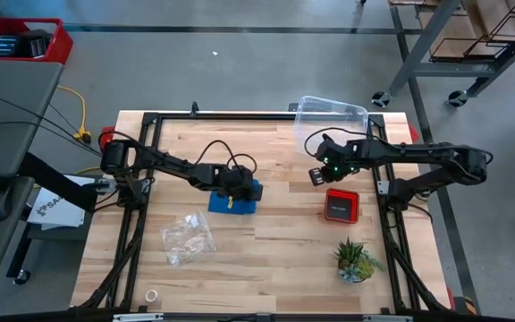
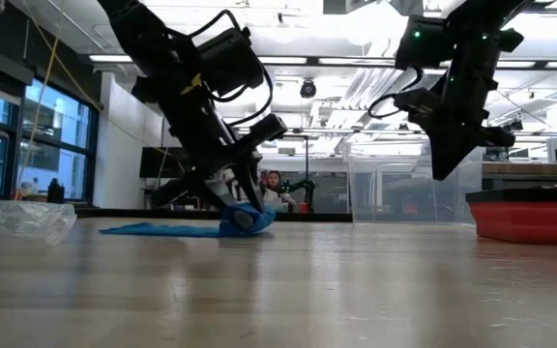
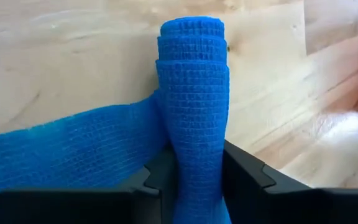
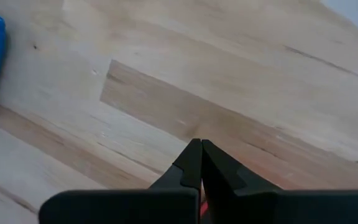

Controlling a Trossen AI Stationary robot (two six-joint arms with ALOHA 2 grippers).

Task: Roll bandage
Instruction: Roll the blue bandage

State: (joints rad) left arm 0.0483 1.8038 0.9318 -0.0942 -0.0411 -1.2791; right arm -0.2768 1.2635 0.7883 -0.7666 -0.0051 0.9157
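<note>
Bandage (image 3: 192, 93), bright blue woven fabric, is pinched as a partly rolled wad between the two dark fingers (image 3: 244, 177) of the left gripper (image 1: 233, 183); the layered roll end is seen sticking out past the fingertips in the left wrist view. A loose tail of the same fabric is spread sideways from the roll and lies flat on the table (image 1: 275, 259). In the high view the bandage (image 1: 238, 199) is found at the middle of the wooden table, under and just beside the left gripper, which is reached in from the left side. In the low view the left gripper (image 2: 245, 215) is angled down onto the roll, and the blue strip (image 2: 162, 230) is stretched flat along the table surface away from it.

The right gripper (image 1: 316, 175) is held above the table, to the right of the bandage and well apart from it; its fingers (image 4: 191, 165) are pressed together with nothing between them. In the low view the right gripper (image 2: 445, 159) is seen hanging clear of the surface.

A red-and-black square device (image 1: 341, 205) is placed just below the right gripper in the high view. A clear plastic box (image 1: 331, 118) is set at the far edge, a crinkled clear bag (image 1: 187, 238) lies near the bandage on the left arm's side, and a small potted plant (image 1: 355, 259) stands at the near right. A person (image 2: 277, 190) is visible in the room beyond the table.
</note>
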